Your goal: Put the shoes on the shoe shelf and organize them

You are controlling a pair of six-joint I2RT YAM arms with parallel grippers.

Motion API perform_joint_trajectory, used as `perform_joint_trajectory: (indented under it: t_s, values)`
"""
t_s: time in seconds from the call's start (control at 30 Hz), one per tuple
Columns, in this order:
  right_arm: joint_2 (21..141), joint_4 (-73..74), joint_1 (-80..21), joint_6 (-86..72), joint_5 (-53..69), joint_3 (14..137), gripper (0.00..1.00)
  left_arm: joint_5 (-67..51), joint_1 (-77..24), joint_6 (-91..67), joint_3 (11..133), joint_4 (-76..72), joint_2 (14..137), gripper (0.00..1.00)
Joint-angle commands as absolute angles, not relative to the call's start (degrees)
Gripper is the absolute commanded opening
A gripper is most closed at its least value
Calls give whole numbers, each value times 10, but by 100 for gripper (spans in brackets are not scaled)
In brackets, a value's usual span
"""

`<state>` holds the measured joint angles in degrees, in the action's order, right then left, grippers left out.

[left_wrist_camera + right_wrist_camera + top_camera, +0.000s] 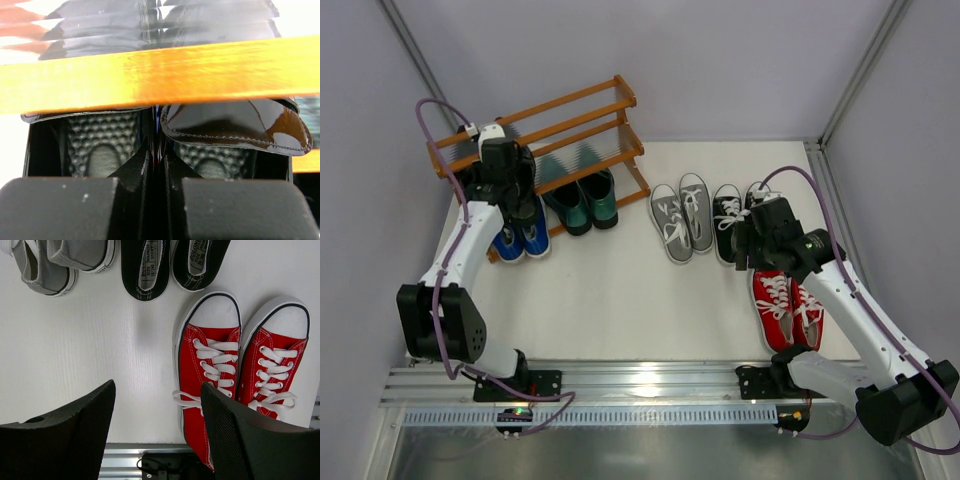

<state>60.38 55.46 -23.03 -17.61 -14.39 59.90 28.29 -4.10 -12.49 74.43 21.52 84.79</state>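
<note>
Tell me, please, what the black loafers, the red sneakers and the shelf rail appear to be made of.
The black loafers: likely patent or polished leather, judging by the glossy, mirror-like highlights and a stitched edge. The red sneakers: seemingly matte woven canvas, with white rubber-looking toe caps. The shelf rail: probably varnished wood, orange-brown with a faint sheen, though it is blurred up close.

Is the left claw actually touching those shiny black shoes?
Touching. The left wrist view shows the left gripper pinching the black loafers' inner sides together.
</note>
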Motion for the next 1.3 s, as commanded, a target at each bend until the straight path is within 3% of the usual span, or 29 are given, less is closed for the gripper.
perform_joint_trajectory:
  t_s: [0.0,0.33,0.4,0.43,0.5,0.53,0.63,0.9,0.97,1.23,1.27]
  values:
    - [606,555,-234,-160,-152,626,70,304,-25,-109,788,84,836,0]
    - [613,554,-233,-156,-151,629,70,294,-7,-121,782,94,841,0]
    - [616,549,-232,-157,-149,627,70,296,-7,-127,779,98,837,9]
    - [617,550,-233,-156,-148,627,70,298,-7,-129,777,100,835,25]
    - [620,548,-233,-157,-144,627,70,297,-7,-131,772,103,827,36]
    - [622,545,-233,-158,-143,627,70,294,-7,-133,771,102,824,47]
    - [627,542,-233,-158,-140,627,70,293,-7,-134,773,110,817,61]
    - [627,534,-235,-159,-137,620,70,273,-8,-163,810,186,812,82]
    - [626,533,-235,-159,-137,618,70,255,-8,-183,806,203,796,98]
    - [620,510,-237,-164,-132,605,72,207,-52,-234,749,251,680,100]
    - [616,506,-237,-173,-136,599,77,194,-75,-240,740,253,665,100]
